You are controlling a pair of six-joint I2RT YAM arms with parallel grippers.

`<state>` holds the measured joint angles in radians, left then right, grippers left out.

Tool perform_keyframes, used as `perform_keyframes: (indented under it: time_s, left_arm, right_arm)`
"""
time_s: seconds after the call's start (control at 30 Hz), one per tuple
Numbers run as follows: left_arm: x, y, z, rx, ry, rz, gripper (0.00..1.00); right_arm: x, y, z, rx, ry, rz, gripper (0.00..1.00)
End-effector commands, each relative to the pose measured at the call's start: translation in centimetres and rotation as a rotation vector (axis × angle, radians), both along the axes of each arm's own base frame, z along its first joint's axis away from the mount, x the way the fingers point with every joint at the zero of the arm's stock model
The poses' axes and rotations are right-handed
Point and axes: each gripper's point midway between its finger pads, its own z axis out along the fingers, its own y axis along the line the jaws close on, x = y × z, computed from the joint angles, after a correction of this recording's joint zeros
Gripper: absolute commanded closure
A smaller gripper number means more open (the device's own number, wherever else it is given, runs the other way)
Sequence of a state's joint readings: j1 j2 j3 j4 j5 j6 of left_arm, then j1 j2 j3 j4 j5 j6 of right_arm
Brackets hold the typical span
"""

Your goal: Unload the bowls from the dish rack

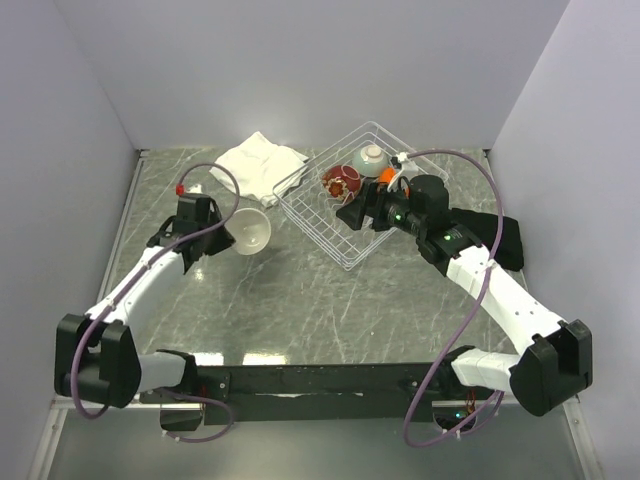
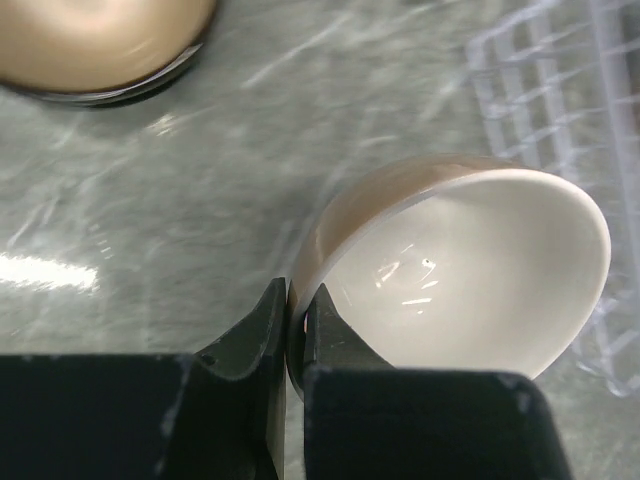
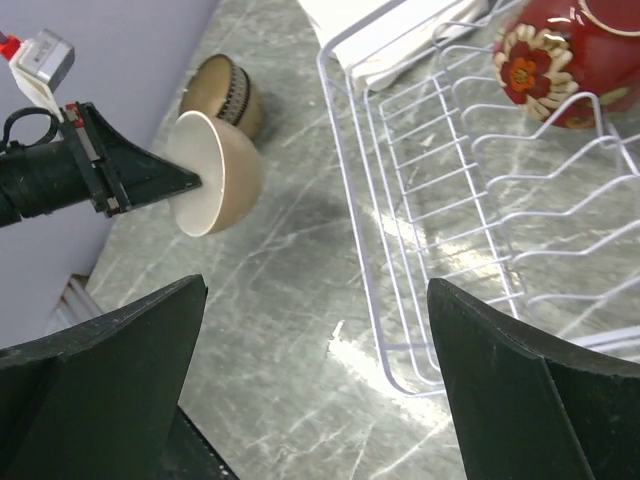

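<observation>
The white wire dish rack (image 1: 330, 232) stands at the back middle of the table. In it sit a red flowered bowl (image 1: 341, 181) and a pale green bowl (image 1: 371, 158). My left gripper (image 1: 228, 233) is shut on the rim of a bowl (image 1: 250, 230) that is tan outside and white inside, and holds it tilted to the left of the rack. The left wrist view shows the fingers (image 2: 262, 335) pinching that rim (image 2: 470, 270). My right gripper (image 1: 351, 214) is open and empty over the rack's near corner (image 3: 400, 250). The red bowl (image 3: 560, 60) lies ahead of it.
A second tan bowl (image 2: 100, 40) stands upright on the table behind the held one; it also shows in the right wrist view (image 3: 228, 92). A folded white cloth (image 1: 260, 162) lies left of the rack. A black cloth (image 1: 510, 240) lies at the right.
</observation>
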<state>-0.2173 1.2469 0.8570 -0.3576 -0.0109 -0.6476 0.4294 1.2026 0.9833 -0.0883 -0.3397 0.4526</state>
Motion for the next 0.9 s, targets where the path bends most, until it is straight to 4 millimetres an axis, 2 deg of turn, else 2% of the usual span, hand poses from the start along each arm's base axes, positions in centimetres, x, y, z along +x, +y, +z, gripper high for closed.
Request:
perform_keyframes:
  time_s: [0.0,0.27,0.5,0.57,0.7,0.77,0.8,0.87]
  left_arm:
    - [1.0,0.6,-0.4,-0.006,0.051,0.018,0.99]
    - [3.2,0.3,-3.3,-0.011,0.134,0.055,0.99]
    - [6.2,0.5,-4.0,0.017,0.148,0.087,0.99]
    - [6.5,0.5,-5.0,0.025,0.181,0.091,0.98]
    - [6.8,1.0,-5.4,0.055,0.202,0.113,0.96]
    - [6.8,1.2,-5.5,0.063,0.207,0.118,0.9]
    - [6.7,1.3,-5.4,0.069,0.206,0.118,0.84]
    - [6.6,1.3,-5.1,0.067,0.199,0.116,0.77]
  right_arm:
    - [0.1,-0.7,1.3,-0.035,-0.063,-0.022,0.0]
    - [-0.1,-0.9,0.6,-0.05,-0.05,-0.021,0.0]
    - [-0.5,-1.8,-0.1,-0.105,-0.049,-0.034,0.0]
    - [-0.8,-2.1,-0.3,-0.118,-0.047,-0.038,0.0]
    - [-1.0,-2.7,-0.8,-0.144,-0.044,-0.05,0.0]
    - [-1.1,-2.8,-1.1,-0.166,-0.041,-0.044,0.0]
    - [-1.1,-2.8,-1.2,-0.178,-0.044,-0.038,0.0]
    - [-0.9,-2.8,-1.1,-0.185,-0.047,-0.039,0.0]
